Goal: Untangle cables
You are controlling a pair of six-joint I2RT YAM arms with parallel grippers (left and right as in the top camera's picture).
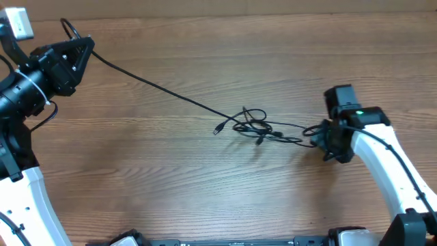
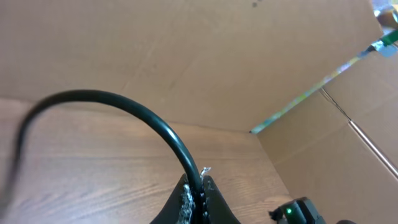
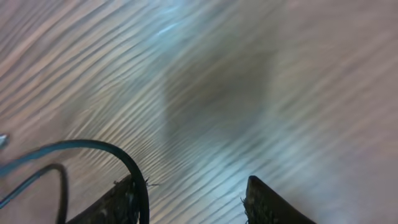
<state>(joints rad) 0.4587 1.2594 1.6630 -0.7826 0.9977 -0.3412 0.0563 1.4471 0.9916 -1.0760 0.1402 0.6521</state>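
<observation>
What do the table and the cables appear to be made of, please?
The table looks like wood or wood-look laminate with a matte finish: brown grain lines run across it. The cables look jacketed in smooth black plastic or rubber, with a faint sheen in the left wrist view. One plug looks silvery, so it is probably metal.

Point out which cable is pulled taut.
The long cable clamped in the left hand: it runs straight across the table to the knot, where the rest lie in slack loops.
</observation>
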